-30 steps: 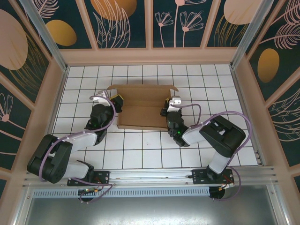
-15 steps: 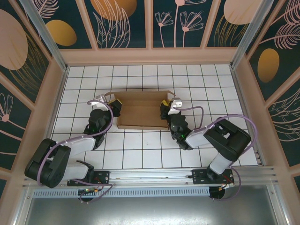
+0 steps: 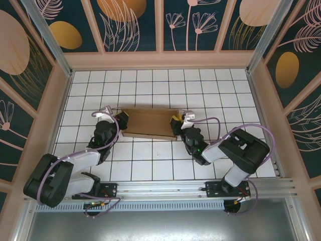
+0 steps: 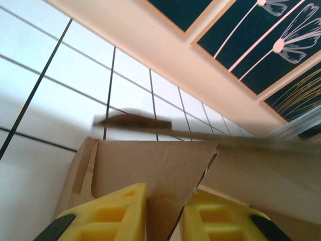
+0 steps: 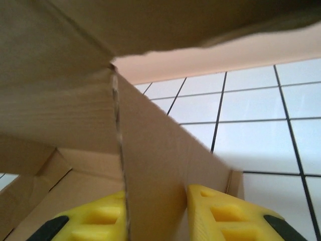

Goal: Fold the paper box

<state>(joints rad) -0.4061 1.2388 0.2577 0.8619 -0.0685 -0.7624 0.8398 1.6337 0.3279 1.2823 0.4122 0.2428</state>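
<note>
From above, the paper box (image 3: 150, 123) shows its open inside. At its ends, the left gripper (image 3: 122, 119) and right gripper (image 3: 175, 122) are small but visible. On the left wrist camera the box's far edge is smeared, and the bottom edge cuts the yellow fingers (image 4: 113, 216). On the right wrist camera the box overhead is soft and cut off at the top and left. You cannot tell whether the fingers (image 5: 228, 216) press its wall.
</note>
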